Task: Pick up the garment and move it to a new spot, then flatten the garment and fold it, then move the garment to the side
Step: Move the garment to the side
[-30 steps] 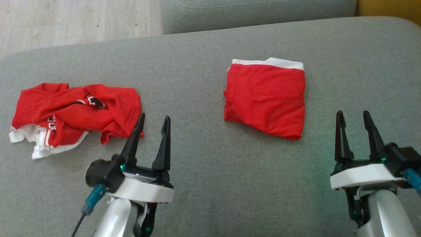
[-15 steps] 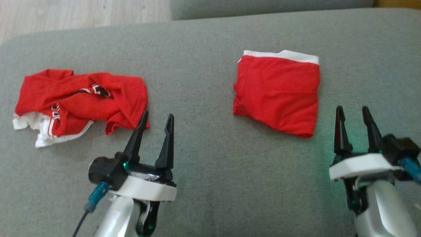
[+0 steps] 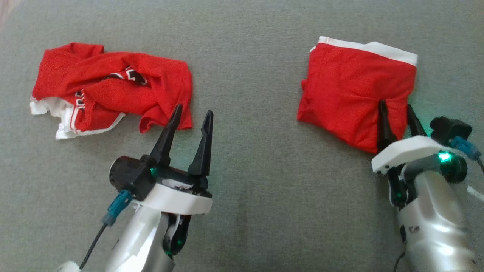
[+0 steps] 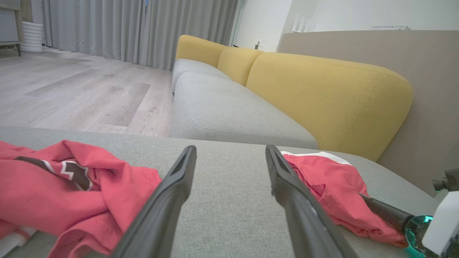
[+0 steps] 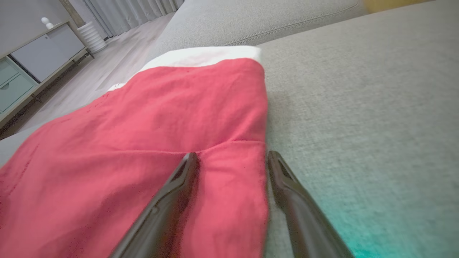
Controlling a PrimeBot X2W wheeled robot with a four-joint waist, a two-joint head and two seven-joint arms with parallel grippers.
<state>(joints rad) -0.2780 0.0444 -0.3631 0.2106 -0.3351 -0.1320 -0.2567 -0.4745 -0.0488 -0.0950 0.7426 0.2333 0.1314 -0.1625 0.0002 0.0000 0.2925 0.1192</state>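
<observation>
Spread and empty: right hand down at folded garment's right edge, left hand beside crumpled garment. Risk: shallow pinch lifts one layer, undoing fold.

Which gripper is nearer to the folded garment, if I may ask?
Right. The right gripper is down at the folded garment's right edge; the left gripper is beside the crumpled garment.
</observation>
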